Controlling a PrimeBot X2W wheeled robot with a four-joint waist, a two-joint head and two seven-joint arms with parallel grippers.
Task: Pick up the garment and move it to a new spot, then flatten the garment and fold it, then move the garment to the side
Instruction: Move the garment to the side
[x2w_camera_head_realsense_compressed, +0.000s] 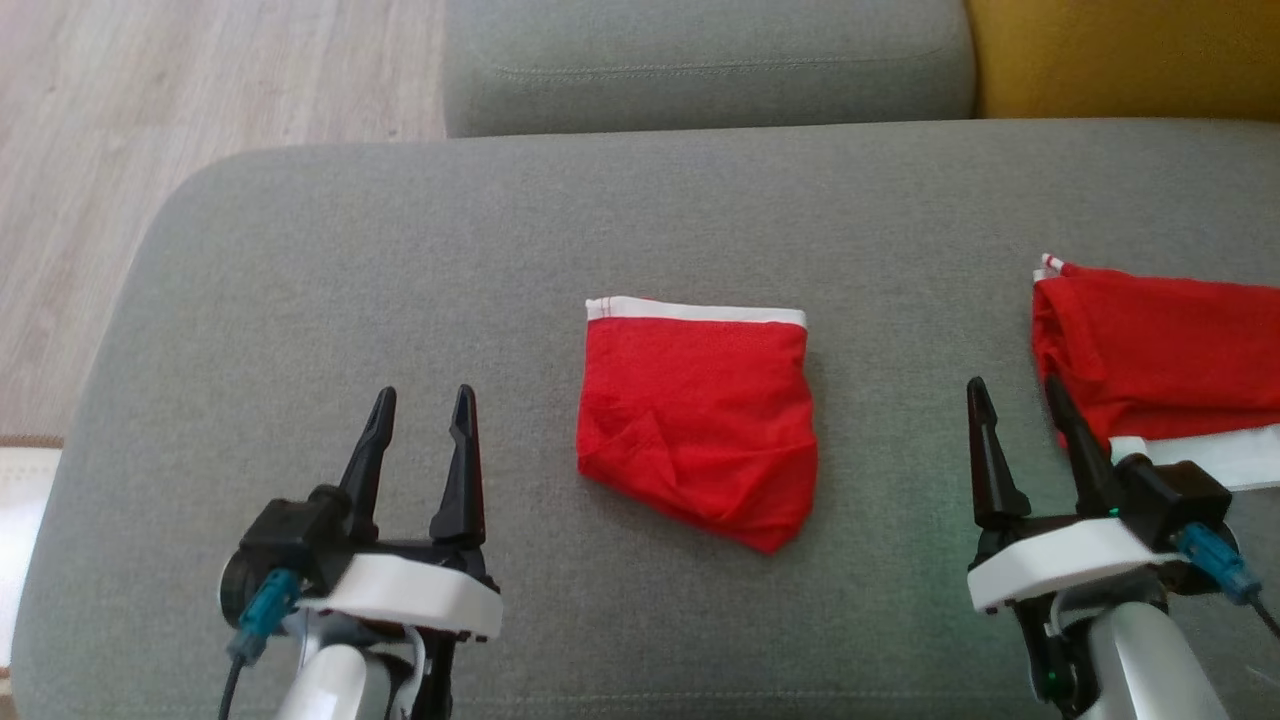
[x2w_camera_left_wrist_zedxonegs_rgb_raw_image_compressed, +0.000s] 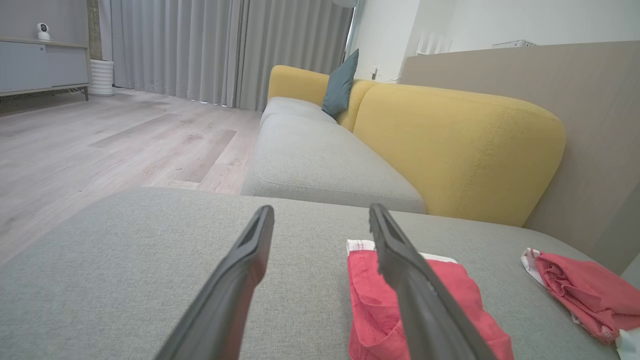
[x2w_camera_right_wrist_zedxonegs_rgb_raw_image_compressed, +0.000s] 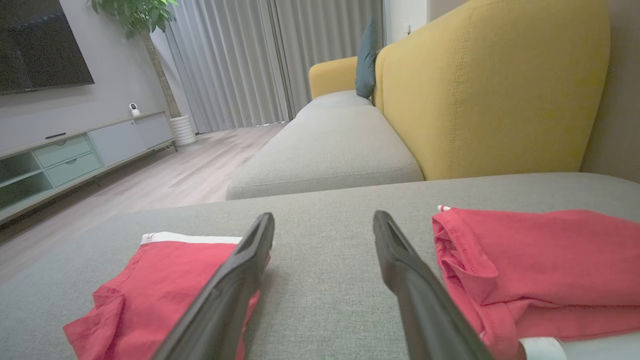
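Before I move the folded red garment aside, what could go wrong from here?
1. The folded garment has a loose, wrinkled lower corner; lifted by one edge, it may well unfold.
2. The right gripper, open, stands close beside the second red garment; it could snag that one or take the wrong piece.

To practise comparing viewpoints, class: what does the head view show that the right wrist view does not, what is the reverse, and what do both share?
Head view's extra: the left pincer, open, left of the middle red garment. Right wrist view's extras: a television, a potted plant, grey curtains, a teal cushion. Shared: the middle red garment, a second red garment to its right, the open right pincer, the grey seat and the yellow sofa back.
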